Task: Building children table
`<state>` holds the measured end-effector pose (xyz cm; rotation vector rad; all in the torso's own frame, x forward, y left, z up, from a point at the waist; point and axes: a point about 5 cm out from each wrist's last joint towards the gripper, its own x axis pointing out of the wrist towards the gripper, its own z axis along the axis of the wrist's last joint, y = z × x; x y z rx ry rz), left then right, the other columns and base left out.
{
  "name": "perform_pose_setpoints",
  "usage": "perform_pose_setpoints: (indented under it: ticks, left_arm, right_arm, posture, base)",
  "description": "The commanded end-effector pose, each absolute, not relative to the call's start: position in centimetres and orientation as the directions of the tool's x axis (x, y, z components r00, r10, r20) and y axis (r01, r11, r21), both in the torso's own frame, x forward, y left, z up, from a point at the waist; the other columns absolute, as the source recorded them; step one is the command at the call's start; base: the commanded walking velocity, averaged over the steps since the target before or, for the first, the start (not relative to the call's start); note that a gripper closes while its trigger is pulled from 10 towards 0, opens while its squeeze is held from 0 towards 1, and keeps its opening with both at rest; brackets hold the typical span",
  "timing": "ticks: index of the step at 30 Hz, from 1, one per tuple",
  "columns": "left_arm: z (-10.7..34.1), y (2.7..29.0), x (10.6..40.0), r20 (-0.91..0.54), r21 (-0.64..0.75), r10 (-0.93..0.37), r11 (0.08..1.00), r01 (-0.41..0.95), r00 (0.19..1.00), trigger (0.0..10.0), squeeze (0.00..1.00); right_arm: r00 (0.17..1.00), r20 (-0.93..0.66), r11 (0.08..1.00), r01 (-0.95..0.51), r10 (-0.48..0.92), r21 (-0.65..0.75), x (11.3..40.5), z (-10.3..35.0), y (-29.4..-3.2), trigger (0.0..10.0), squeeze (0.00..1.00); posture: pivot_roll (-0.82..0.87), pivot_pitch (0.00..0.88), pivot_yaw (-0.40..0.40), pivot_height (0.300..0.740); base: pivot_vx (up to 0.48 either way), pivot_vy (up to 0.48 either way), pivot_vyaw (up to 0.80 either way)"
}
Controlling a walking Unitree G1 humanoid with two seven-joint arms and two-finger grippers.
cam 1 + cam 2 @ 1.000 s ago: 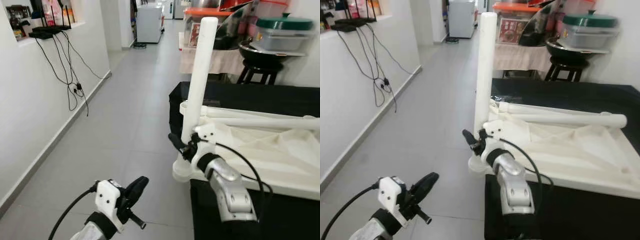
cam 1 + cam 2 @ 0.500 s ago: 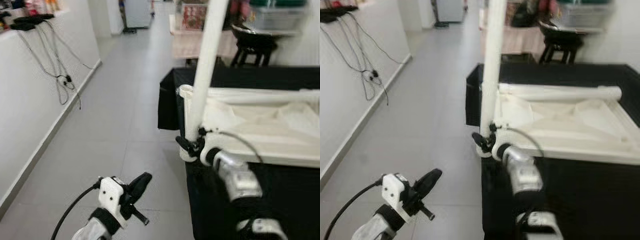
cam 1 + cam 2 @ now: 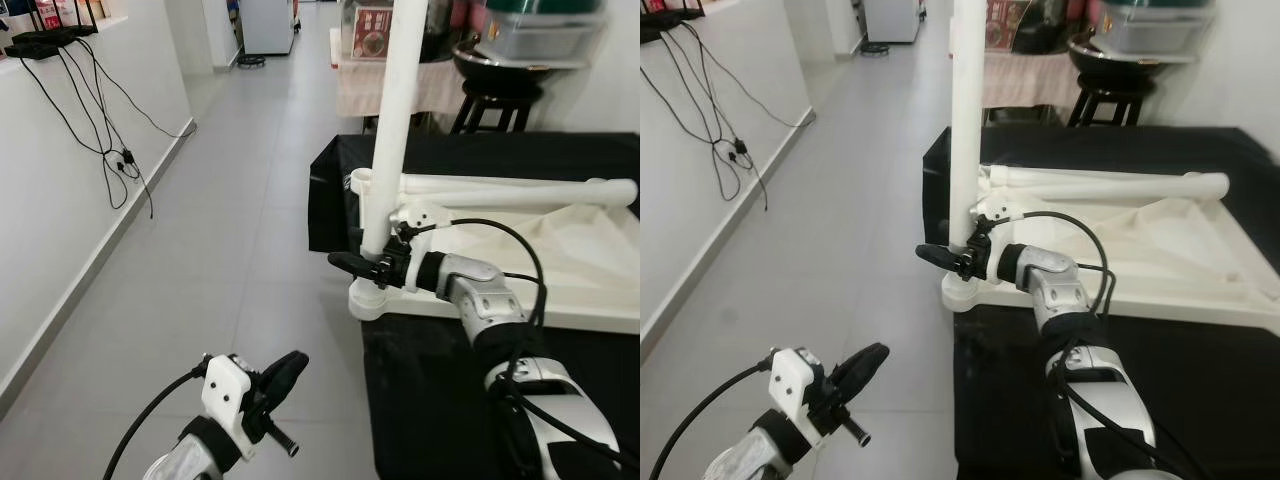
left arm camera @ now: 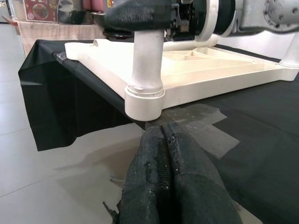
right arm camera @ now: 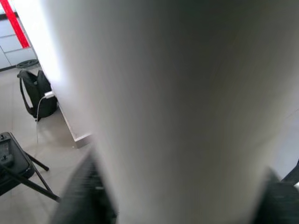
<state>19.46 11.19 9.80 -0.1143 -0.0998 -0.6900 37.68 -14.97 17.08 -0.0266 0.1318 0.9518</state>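
Upturned white tabletop [image 3: 560, 270] on black-draped surface [image 3: 470, 400]. One leg [image 3: 398, 120] upright in corner socket, right gripper [image 3: 372, 266] clamped low on it; second leg [image 3: 510, 188] loose on the tabletop, unfitted. Left gripper [image 3: 285, 372] together, below the socket.

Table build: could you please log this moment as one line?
right hand: shut on leg | leg: upright in tabletop corner socket | left hand: shut, idle
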Motion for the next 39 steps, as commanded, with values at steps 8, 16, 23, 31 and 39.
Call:
perform_pose_setpoints:
  ticks: [8,16,23,31,39]
  left_arm:
    - [9.6,11.3,19.4,0.115,-0.066,-0.632,0.765,0.641,0.766,10.0,0.0]
    - [9.8,11.7,19.2,0.122,-0.078,-0.616,0.776,0.626,0.778,10.0,0.0]
    - [9.8,11.7,19.8,0.127,-0.089,-0.625,0.766,0.636,0.77,10.0,0.0]
    - [10.0,11.8,20.1,0.149,-0.093,-0.587,0.793,0.602,0.796,10.0,0.0]
    - [10.1,11.6,20.6,0.152,-0.093,-0.599,0.784,0.614,0.787,10.0,0.0]
  right_arm:
    - [0.512,-0.079,0.517,-0.855,0.855,0.05,37.5,17.0,-15.6,0.0,0.0]
    - [0.918,-0.19,0.937,-0.334,0.347,0.098,34.5,11.0,-13.2,0.0,0.0]
    - [0.911,-0.195,0.931,-0.36,0.364,0.06,32.8,10.2,-10.7,0.0,0.0]
    - [0.901,-0.189,0.92,-0.388,0.39,0.052,33.5,10.9,-10.8,10.0,0.89]
    - [0.725,-0.032,0.725,-0.684,0.688,0.082,34.6,16.3,-9.2,10.0,1.0]
  posture:
    - [0.07,0.0,-0.016,0.74]
    - [0.03,0.0,-0.016,0.74]
    - [0.02,0.0,-0.017,0.74]
    - [0.03,0.0,-0.029,0.74]
    - [0.02,0.0,-0.019,0.74]
  base:
    - [0.0,0.0,0.0]
    - [0.0,0.0,0.0]
    - [0.0,0.0,0.0]
    - [0.0,0.0,0.0]
    - [0.0,0.0,0.0]
